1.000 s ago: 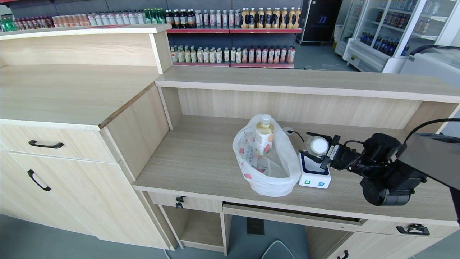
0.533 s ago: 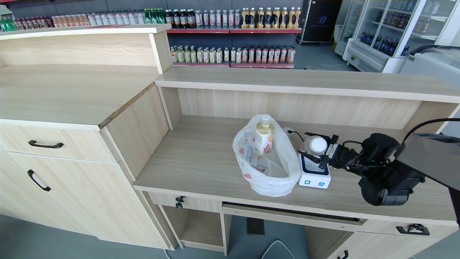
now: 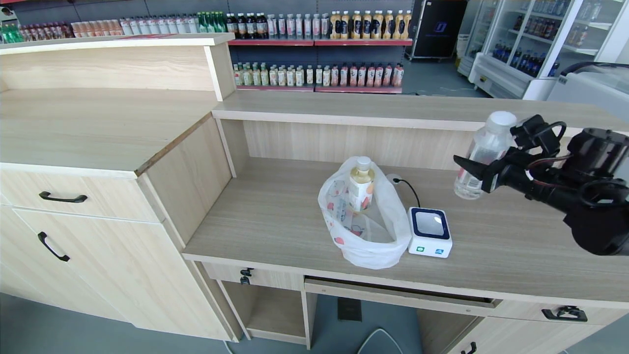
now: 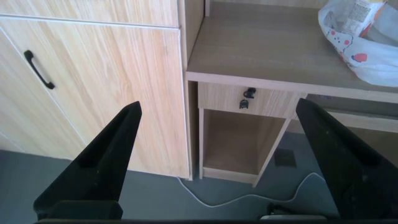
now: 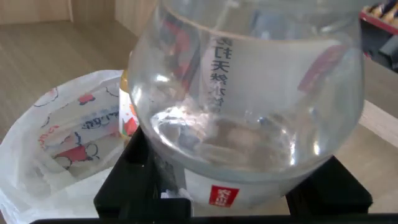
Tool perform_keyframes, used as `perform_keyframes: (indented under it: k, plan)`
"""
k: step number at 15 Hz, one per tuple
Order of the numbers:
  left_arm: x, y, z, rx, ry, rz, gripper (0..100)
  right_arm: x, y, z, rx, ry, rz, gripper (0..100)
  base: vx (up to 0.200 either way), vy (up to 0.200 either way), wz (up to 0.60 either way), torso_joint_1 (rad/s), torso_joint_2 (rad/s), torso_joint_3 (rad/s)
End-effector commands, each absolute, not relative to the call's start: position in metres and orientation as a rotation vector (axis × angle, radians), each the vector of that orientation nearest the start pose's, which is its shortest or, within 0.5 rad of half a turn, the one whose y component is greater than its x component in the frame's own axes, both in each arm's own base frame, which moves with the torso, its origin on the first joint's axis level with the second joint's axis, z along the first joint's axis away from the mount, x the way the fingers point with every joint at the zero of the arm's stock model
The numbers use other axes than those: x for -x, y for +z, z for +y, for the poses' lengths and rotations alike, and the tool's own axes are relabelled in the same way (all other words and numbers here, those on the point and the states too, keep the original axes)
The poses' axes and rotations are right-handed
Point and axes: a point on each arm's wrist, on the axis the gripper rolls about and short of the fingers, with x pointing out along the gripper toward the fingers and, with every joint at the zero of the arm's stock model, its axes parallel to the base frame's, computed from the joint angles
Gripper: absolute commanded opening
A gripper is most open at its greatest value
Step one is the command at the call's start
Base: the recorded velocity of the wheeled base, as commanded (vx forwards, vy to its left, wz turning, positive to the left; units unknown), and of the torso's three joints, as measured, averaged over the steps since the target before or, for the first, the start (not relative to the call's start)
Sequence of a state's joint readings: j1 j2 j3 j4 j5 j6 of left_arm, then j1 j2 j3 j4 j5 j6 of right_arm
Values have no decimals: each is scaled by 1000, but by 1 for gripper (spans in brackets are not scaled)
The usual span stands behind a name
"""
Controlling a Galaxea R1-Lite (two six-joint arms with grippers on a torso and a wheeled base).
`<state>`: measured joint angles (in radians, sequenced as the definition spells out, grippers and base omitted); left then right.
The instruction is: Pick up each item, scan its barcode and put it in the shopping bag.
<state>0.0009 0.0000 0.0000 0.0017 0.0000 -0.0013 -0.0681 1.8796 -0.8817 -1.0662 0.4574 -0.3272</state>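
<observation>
Left gripper (image 4: pixel 219 106) sits low in front of the desk (image 3: pixel 275 216), jaws wide apart. On the desk near the front edge: white shopping bag (image 3: pixel 366 236), mouth open, with a yellow-label drink bottle (image 3: pixel 361 189) standing upright inside. Scanner (image 3: pixel 430 232) is just right of the bag; touching or not, can't tell. Right gripper (image 3: pixel 489 158) is up in the air, right of the scanner and farther back, clamped on a clear water bottle (image 3: pixel 485 142) — white cap up, slightly tilted, well clear of the desk. Far behind: store shelves (image 3: pixel 319 44) of drinks.
</observation>
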Motion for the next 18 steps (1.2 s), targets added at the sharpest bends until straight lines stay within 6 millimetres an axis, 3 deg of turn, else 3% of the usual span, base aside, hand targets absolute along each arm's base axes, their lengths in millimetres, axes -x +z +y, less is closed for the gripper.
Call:
perform_keyframes:
  k: [1,3,7,11,13,15,18]
  plan:
    - [23,75,0,2,2,3,100,-288,231,-30,221,-1,-63,0,0,0,0,0,0,0]
    - [23,75,0,2,2,3,100,-278,229,-22,215,-130,-32,0,0,0,0,0,0,0]
    - [23,75,0,2,2,3,100,-274,221,-15,377,-119,50,0,0,0,0,0,0,0]
    - [23,75,0,2,2,3,100,-283,228,27,341,65,-83,0,0,0,600,1,1,6]
    - [23,75,0,2,2,3,100,-298,219,38,298,368,-153,0,0,0,0,0,0,0]
    - [23,75,0,2,2,3,100,-320,194,41,236,532,-151,0,0,0,0,0,0,0]
    - [23,75,0,2,2,3,100,-352,153,46,204,564,-74,0,0,0,0,0,0,0]
